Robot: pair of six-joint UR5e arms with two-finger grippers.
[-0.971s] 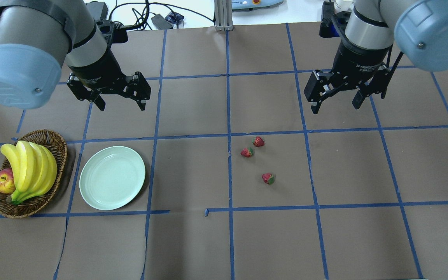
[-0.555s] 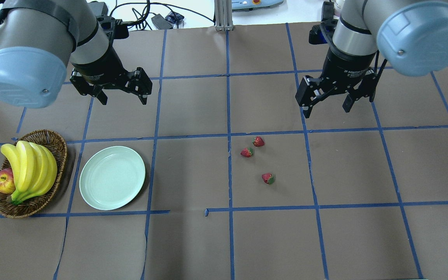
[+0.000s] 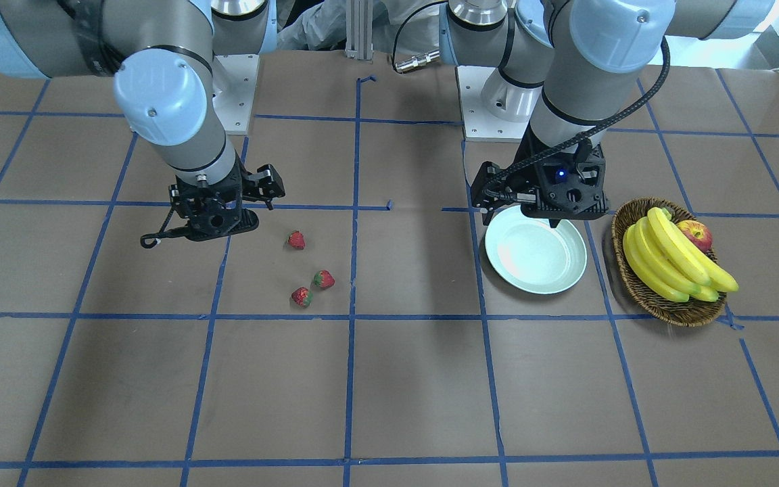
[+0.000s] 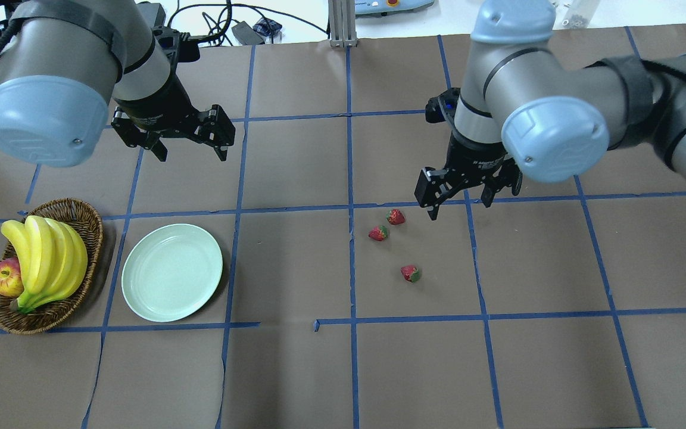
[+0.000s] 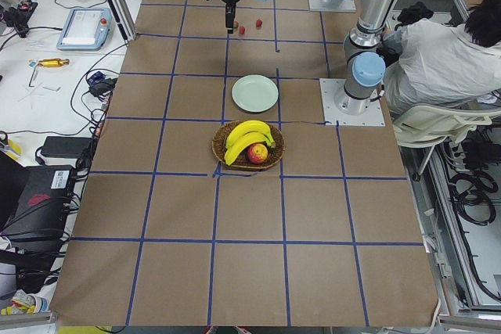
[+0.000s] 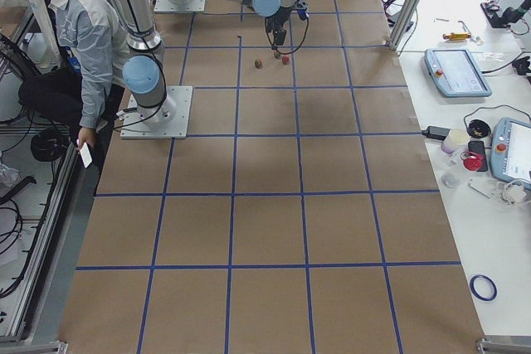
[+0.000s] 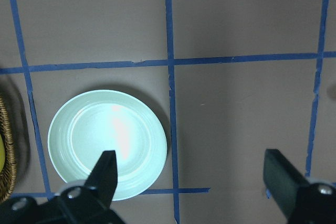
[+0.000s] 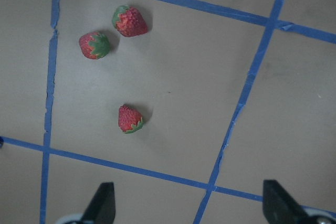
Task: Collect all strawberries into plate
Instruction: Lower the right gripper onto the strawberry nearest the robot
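Three strawberries lie loose on the brown table: one [image 4: 396,217], a second [image 4: 379,233] just beside it, and a third [image 4: 411,273] nearer the robot. The right wrist view looks down on all three [image 8: 129,21] [image 8: 94,45] [image 8: 129,118]. My right gripper [image 4: 461,205] hangs open above the table, just right of the farthest strawberry and touching none. The pale mint plate [image 4: 172,272] sits empty at the left. My left gripper [image 4: 193,152] is open above the table beyond the plate, and the left wrist view has the plate [image 7: 107,142] at its lower left.
A wicker basket [image 4: 90,238] left of the plate holds bananas [image 4: 45,262] and an apple [image 4: 5,277]. Blue tape lines grid the table. Cables and devices lie beyond the far edge. A person [image 5: 446,60] sits behind the robot bases.
My right arm has swung left, bringing its open gripper down beside the strawberries. The left gripper has barely shifted. Strawberries and plate have not moved.
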